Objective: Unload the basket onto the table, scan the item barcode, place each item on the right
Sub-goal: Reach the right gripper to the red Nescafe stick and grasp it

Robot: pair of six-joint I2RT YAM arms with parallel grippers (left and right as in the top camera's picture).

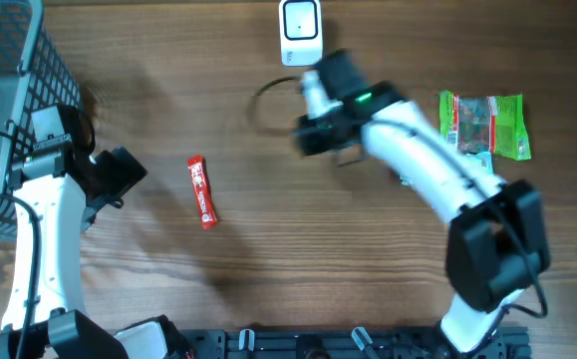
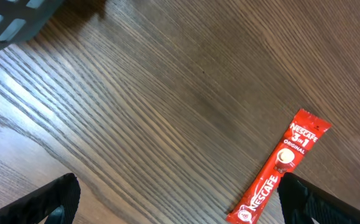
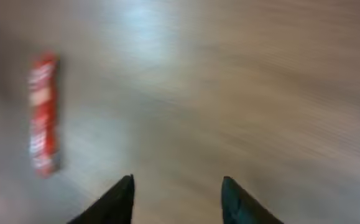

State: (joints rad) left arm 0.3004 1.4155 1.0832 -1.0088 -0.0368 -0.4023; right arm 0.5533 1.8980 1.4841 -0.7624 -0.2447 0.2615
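The left gripper (image 2: pixel 180 208) hangs low over the wood with its fingers spread wide and nothing between them; just to its right the red Nescafé sachet (image 1: pixel 201 191) lies flat on the table (image 1: pixel 268 249), touched by neither arm; further right the right gripper (image 3: pixel 176 205), blurred, shows its two fingers parted over bare wood, empty; the white scanner (image 1: pixel 300 30) stands at the far edge beside that arm; a green packet (image 1: pixel 485 125) lies at the right.
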